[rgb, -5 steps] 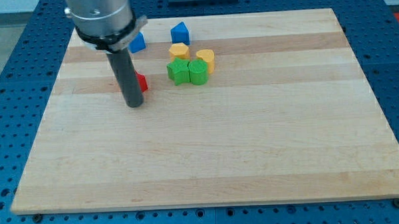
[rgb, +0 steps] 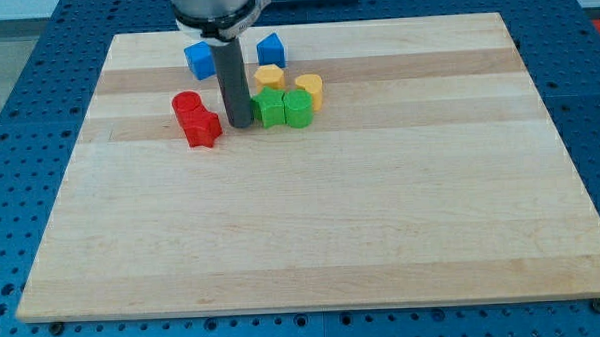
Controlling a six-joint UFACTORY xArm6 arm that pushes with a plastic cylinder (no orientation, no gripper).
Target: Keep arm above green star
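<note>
Dark rod comes down from the arm body, which is cut off at the view's top; my tip sits on the wooden board just left of the green star, touching or nearly touching it, can't tell which. Rod hides the star's left edge. No gripper on this rig, so nothing to open or close, just the rod end. Green star is in the far-centre cluster, pressed against a second green block on its right, shape hard to make out. Yellow block just beyond the star, another yellow block to the right of that. Blue block further back, blue cube left of the rod. Two red blocks touching each other, left of the tip, shapes unclear. Blue perforated table surrounds the board. No readable writing or labels anywhere.
</note>
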